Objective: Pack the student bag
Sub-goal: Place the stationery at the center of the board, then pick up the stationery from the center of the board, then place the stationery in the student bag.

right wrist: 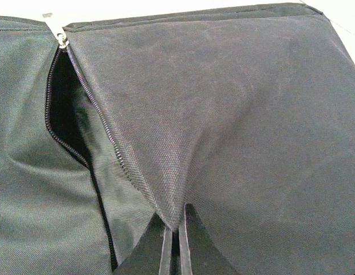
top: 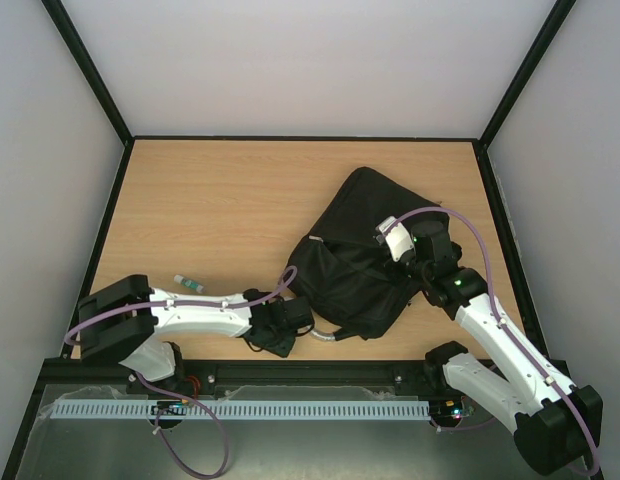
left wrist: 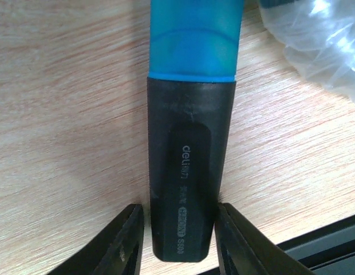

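The wooden table (top: pixel 220 210) carries the student bag (top: pixel 360 260) on its right half. The bag lies slumped on a slant, its far end pointing toward the far right corner and its near end close to the front edge. The right gripper (right wrist: pixel 177 229) sits on top of the bag, fingers together and pinching a raised fold of black fabric just beside the zip opening (right wrist: pixel 66 109), which gapes dark below the metal zip pull (right wrist: pixel 56 30). This lifts the flap and holds the mouth open. The left gripper (left wrist: pixel 178 229) is low over the table near the front edge, just left of the bag's near corner. Its fingers flank the black cap end of a blue highlighter (left wrist: pixel 192 132), which lies on the wood. They appear to press on both sides of the cap, though the close view does not show how firm the hold is. Some crumpled clear plastic (left wrist: pixel 320 46) lies just beside the pen, and a small green-and-white item (top: pixel 188 284) rests further left, near the left edge. The step in hand looks like picking up the highlighter for packing, with the bag held open to receive it. The next move calls for a secure grip on the cap, a lift clear of the table, and a carry to the zip opening without pulling the fold out of the right fingers.
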Robot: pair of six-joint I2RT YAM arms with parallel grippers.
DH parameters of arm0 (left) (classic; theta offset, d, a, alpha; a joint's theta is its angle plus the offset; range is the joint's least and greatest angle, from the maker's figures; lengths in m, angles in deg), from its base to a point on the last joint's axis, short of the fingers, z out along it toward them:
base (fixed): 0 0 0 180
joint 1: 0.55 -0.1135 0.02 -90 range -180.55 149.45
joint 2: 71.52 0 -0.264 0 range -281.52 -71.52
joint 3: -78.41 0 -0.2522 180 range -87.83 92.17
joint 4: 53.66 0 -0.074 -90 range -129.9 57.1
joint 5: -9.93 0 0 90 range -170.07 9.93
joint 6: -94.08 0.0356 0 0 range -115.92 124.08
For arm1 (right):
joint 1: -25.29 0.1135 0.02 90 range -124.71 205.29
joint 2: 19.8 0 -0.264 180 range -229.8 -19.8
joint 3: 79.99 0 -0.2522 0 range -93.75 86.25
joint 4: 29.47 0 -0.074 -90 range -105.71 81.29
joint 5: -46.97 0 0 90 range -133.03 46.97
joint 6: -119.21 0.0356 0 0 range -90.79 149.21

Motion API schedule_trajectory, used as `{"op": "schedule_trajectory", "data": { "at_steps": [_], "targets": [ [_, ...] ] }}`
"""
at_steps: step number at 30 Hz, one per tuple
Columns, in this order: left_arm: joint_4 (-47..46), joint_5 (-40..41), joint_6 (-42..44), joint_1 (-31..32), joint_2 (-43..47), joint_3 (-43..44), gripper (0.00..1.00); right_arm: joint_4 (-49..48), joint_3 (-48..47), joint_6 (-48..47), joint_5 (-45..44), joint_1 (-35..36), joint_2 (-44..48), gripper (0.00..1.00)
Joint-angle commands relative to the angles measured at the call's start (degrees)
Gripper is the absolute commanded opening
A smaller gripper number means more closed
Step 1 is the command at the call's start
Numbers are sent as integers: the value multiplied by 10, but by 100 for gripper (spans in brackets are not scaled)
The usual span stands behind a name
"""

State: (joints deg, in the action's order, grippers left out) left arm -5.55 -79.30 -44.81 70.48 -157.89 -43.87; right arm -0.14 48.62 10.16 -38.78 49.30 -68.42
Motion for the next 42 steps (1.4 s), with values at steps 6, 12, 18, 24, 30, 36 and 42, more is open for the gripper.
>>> {"op": "schedule_trajectory", "data": {
  "at_steps": [6, 12, 18, 24, 30, 36, 42],
  "targets": [
    [44, 20, 15, -4, 8, 23, 13, -18, -3, -2, 31, 7, 11, 1],
    [150, 2, 12, -3, 110, 60, 13, -19, -2, -3, 31, 7, 14, 1],
    [139, -24, 58, -2, 112, 139, 13, -18, -3, -2, 36, 7, 16, 1],
    [87, -28, 137, -28, 24, 243, 13, -16, -4, -1, 41, 7, 10, 1],
    [4, -51, 183, -85, -40, 273, 13, -16, -3, 0, 42, 7, 11, 1],
    [-59, -93, 212, -138, -112, 311, 13, -14, -4, -1, 47, 7, 4, 1],
    [-90, -112, 205, -152, -200, 405, 14, -14, -3, -2, 50, 7, 8, 1]
  ]
}}
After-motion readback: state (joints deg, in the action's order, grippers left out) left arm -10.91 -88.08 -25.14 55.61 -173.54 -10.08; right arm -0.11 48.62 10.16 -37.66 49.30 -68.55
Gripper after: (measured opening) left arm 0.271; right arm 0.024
